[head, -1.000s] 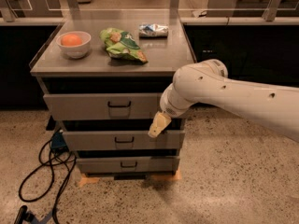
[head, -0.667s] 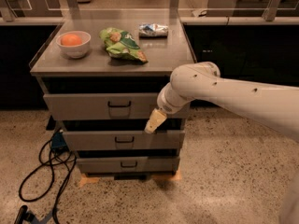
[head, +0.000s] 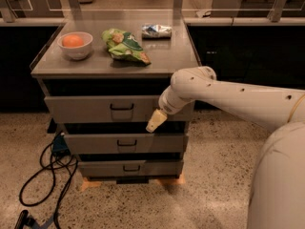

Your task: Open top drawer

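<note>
The top drawer is the widest grey front of three on a metal cabinet, with a small black handle at its centre. Its front stands slightly out from the cabinet body. My gripper hangs from the white arm that reaches in from the right. It sits in front of the lower right part of the top drawer's front, to the right of and a little below the handle, apart from it.
On the cabinet top lie a white bowl with an orange fruit, a green snack bag and a small white-blue packet. Two narrower drawers sit below. Black cables lie on the floor at left.
My gripper and arm have moved a little to the left along the top drawer's front, closer to the handle. The drawers look unmoved.
</note>
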Robot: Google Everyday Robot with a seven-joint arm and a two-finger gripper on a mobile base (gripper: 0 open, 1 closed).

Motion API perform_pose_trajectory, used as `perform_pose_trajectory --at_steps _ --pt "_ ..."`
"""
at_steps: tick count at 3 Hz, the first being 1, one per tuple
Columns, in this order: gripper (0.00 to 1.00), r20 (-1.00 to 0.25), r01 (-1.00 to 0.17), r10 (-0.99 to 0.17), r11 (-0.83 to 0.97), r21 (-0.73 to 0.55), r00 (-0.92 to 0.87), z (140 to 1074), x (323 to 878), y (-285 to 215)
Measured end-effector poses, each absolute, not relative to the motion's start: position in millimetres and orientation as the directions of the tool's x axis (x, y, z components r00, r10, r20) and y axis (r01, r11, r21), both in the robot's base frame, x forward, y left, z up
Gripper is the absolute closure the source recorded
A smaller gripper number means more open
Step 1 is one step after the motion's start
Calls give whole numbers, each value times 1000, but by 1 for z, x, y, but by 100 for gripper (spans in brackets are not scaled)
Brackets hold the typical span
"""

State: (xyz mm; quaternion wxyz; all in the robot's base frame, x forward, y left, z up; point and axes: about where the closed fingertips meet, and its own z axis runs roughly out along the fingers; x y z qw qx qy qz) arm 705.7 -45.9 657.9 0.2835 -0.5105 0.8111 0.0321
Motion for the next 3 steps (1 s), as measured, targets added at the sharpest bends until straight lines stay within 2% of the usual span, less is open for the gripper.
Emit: perform_pose_trajectory --at_steps 2,3 --pt "0 -491 -853 -801 484 -196 -342 645 722 -43" --pt "17 -491 -853 -801 484 -196 -342 645 722 -43"
